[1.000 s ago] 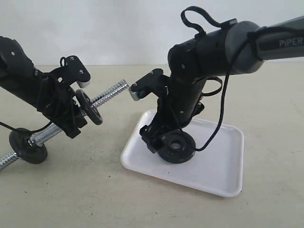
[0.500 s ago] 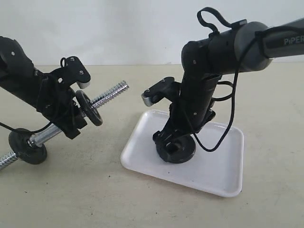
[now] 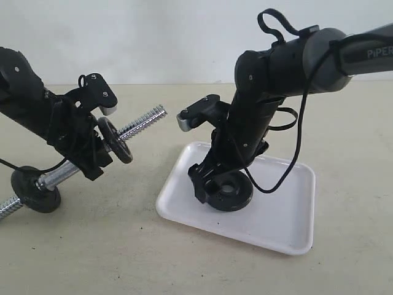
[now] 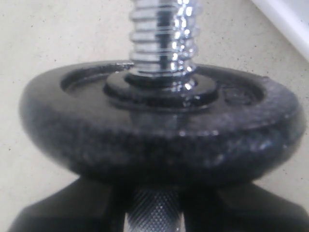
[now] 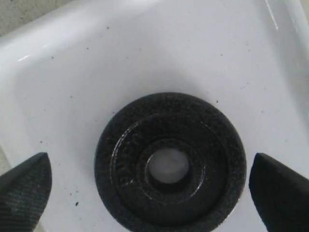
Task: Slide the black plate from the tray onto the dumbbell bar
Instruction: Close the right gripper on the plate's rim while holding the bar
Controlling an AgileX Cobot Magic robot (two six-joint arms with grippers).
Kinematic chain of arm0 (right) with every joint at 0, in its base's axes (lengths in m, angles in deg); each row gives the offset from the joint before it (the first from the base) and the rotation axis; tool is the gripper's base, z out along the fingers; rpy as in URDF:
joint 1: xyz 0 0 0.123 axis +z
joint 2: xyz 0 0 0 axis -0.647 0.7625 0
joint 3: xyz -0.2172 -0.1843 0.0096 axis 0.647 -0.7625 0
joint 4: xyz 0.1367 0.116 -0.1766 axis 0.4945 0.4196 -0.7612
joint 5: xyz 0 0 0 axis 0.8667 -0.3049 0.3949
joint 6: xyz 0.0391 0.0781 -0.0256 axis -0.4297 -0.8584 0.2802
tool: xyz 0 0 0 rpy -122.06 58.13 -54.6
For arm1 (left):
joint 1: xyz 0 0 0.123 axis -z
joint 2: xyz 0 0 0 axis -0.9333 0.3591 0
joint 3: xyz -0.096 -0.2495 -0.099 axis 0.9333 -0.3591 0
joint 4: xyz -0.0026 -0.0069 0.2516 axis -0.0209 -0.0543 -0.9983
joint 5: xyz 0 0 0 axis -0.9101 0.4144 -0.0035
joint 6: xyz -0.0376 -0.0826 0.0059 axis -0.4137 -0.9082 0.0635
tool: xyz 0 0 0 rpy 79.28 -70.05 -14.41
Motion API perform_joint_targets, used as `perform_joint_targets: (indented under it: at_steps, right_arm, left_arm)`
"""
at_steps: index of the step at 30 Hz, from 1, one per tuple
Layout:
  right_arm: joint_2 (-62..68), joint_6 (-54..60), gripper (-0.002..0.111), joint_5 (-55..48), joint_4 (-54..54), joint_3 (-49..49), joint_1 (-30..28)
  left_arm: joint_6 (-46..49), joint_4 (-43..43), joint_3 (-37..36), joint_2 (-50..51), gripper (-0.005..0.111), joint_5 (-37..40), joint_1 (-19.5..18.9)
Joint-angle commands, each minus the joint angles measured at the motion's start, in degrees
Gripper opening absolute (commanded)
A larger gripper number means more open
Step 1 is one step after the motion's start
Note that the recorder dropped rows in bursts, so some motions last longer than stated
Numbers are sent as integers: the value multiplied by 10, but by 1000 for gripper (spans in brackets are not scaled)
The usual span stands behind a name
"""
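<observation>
— On the tray (image 3: 282,215), how did the black plate (image 3: 230,192) look?

— Flat and round, rough black, with a raised rim and a central hole. It lay flat near the middle of the tray, and bare white tray stretched away on every side.

— And the right hand (image 3: 220,183)?

— Lowered over the plate, fingers spread to either side of it and clear of its edge.

— Was there open room around the bar?

— Its threaded tip pointed up toward the right arm with nothing on it beyond one disc (image 3: 115,139). Bare bench (image 3: 110,246) lay between that tip and the tray. The left hand (image 3: 86,157) was clamped on the bar just behind that disc, holding it tilted. A second disc (image 3: 35,189) sat at the low end, down by the bench.

— What did the wrist cameras add?

— The right one showed the plate (image 5: 207,145) from above, with white tray (image 5: 96,58) visible through its hole and a clear gap between its rim and each fingertip (image 5: 24,188) of the right hand (image 5: 152,191). The exterior view hid the far finger. The left one showed the disc (image 4: 154,135) seated on the bar (image 4: 159,34), knurled grip below it, and a tray corner (image 4: 285,19) beyond.
</observation>
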Motion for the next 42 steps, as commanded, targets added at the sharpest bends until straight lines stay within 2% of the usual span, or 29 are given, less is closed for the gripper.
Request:
perform_joint_targets:
  at_steps: [1,17,42]
  right_arm:
    - [5,-6,105,3,-11,1,-2]
    - [24,-6,105,-5,-57,1,-2]
    - [24,2,105,4,-43,1,-2]
  left_arm:
    - [1,15,13,-31,4,-36,-1]
    - [1,13,13,-31,4,-35,-1]
    - [1,13,13,-31,4,-27,-1]
